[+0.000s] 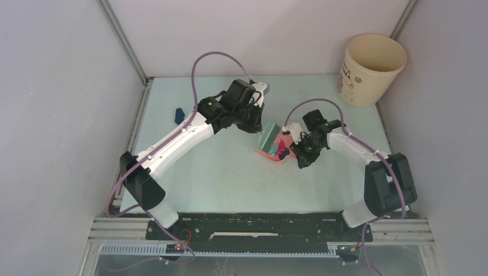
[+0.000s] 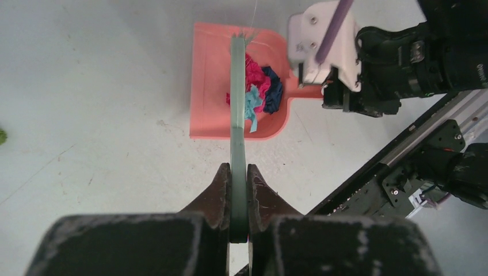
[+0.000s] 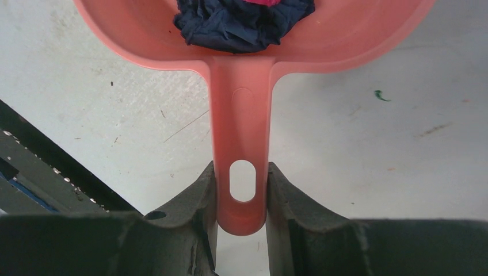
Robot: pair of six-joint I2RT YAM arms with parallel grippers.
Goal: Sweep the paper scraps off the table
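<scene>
Starting from the black rail [image 1: 259, 227] at the near edge of the table [image 1: 230, 190], both arms reach inward and meet at mid-table. The right gripper [image 3: 241, 192] is clamped on the tail of the pink dustpan [image 3: 241, 115] handle, one finger on each side of the hanging hole. The pan's long axis runs straight away from that wrist and its mouth opens toward the left arm. The left gripper [image 2: 238, 172] is pinched tight on the green hand brush [image 2: 237, 109], seen edge-on, whose length runs from the fingers out across the pan floor. The gathered paper scraps [image 2: 259, 89], magenta, teal and dark blue, lie inside the pan on the handle side of the brush, heaped against the back wall just beyond the right gripper. One loose dark blue scrap [image 1: 179, 114] lies on the bare table, well apart from the pan, farther out and to the left beyond the left forearm. This is the relation the next move likely turns on. The left arm is plainly the nearer one, and the brush would have to swing left, away from the pan, to reach it. A green speck [image 2: 2, 137] at the edge of the left wrist view may be another bit; I cannot tell. Farthest off, the cream bucket [image 1: 371, 69] stands in the far right corner, nearer the right arm.
</scene>
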